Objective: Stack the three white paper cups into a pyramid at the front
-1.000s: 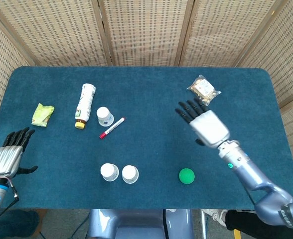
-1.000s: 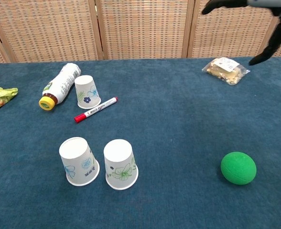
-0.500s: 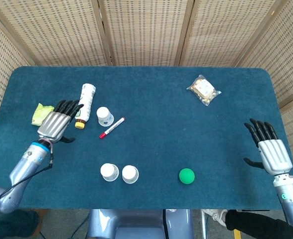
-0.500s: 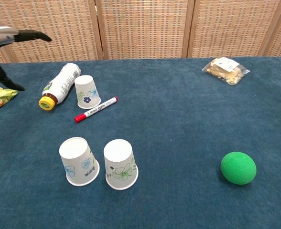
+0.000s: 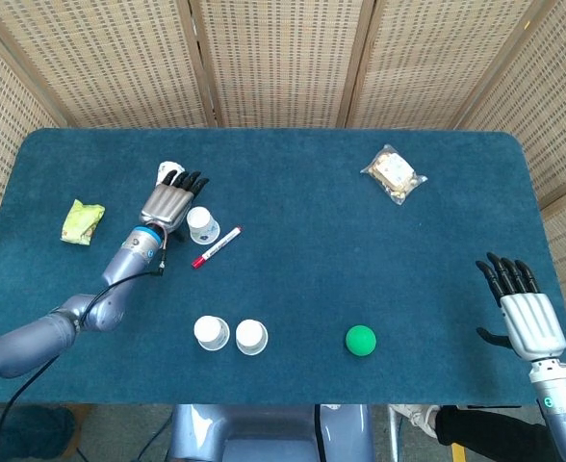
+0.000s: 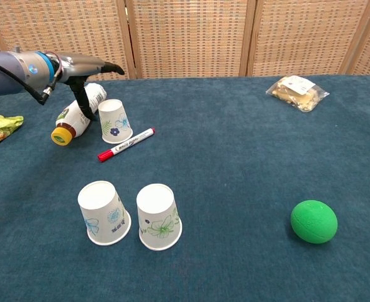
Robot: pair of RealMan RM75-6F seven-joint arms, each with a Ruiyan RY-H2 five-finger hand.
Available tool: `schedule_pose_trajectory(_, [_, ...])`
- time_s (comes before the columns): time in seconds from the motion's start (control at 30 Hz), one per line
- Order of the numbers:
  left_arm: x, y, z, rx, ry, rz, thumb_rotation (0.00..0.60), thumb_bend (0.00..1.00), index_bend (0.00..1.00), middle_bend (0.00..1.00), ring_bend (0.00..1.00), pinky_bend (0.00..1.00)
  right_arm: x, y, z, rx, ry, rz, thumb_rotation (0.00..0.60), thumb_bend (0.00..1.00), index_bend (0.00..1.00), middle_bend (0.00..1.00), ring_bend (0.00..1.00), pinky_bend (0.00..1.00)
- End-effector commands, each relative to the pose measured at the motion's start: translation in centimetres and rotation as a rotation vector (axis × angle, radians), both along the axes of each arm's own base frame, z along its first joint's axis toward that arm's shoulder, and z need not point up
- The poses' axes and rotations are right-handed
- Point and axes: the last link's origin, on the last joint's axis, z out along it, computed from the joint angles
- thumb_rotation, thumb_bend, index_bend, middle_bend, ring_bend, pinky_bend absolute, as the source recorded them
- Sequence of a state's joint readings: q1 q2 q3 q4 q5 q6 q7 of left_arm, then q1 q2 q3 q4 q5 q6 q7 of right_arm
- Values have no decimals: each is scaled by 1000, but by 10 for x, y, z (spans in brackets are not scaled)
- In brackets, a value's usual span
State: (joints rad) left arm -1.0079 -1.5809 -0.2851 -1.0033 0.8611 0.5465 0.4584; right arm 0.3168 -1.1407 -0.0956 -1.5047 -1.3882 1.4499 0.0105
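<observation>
The table point(image 5: 293, 183) is covered in a napped, dark teal felt-like cloth, backed by woven cane screens point(image 5: 283, 58) in pale wooden frames. Two white paper cups, tapered and printed with faint flowers, stand upside down just beside each other at the front: the front left cup point(image 6: 103, 212) and the front right cup point(image 6: 158, 216). The third cup point(image 6: 115, 121), also inverted and bearing a blue flower, stands farther back, near a red-capped marker point(image 6: 126, 145) lying slantwise and a white plastic bottle point(image 6: 78, 114) with a yellow cap lying on its side. A crumpled green wrapper point(image 6: 1, 127) rests at the far left, a clear bag of snacks point(image 6: 296, 92) at the back right, and a matte green ball point(image 6: 314, 221) at the front right. The left hand point(image 5: 170, 200), silver-backed with black fingers, hovers over the bottle just beside the third cup, its fingers spread flat and holding nothing. The right hand point(image 5: 522, 308) sits at the right table edge, fingers likewise extended and empty. Half a second ago the left hand was nearer the green wrapper, left of the bottle; it has since swept rightward toward the third cup, while the right hand has barely shifted and the cups have stayed put.
</observation>
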Motion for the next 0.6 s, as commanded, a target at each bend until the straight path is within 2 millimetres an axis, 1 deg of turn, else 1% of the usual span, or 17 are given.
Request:
schedule_pose_trajectory(0.03, [6,8,-23,-62,-33,52,600,38,57,0,16,73,-2,0,1,-4,5,-8,600,0,37,0,0,0])
schedule_pose_trajectory(0.07, [5,9,-25,-63,-32,56,600,38,84,3,34,96,-2,0,1,-4,5,-8,600,0,37,0,0,0])
schedule_pose_trajectory(0.1, [4,10,-26,-59,-31,57,600,37,145,31,87,145,-2,0,1,-4,4,-7,600,0,37,0,0,0])
schedule_pose_trajectory(0.17, [3,13,-27,-43,-24,52,600,36,236,101,170,209,-1,0,1,-4,2,-4,600,0,37,0,0,0])
schedule_pose_trajectory(0.23, [2,14,-29,-27,-34,55,600,44,354,206,259,275,0,0,0,-1,4,-1,600,0,37,0,0,0])
schedule_pose_trajectory(0.33, [3,16,-30,-8,-53,45,600,84,475,311,347,324,0,0,0,-1,5,3,600,0,37,0,0,0])
schedule_pose_trajectory(0.37, [3,16,-29,-3,-56,39,600,99,503,336,369,334,0,0,0,-1,5,3,600,0,37,0,0,0])
schedule_pose_trajectory(0.47, [5,16,-26,3,-65,19,600,122,541,370,398,360,0,0,-1,0,5,2,600,0,37,0,0,0])
schedule_pose_trajectory(0.53, [7,16,-21,9,-70,0,600,130,561,388,413,376,0,0,-1,1,5,1,600,0,37,0,0,0])
schedule_pose_trajectory(0.6, [9,15,-16,10,-83,-14,600,134,556,392,417,378,0,0,-1,1,5,2,600,0,37,0,0,0])
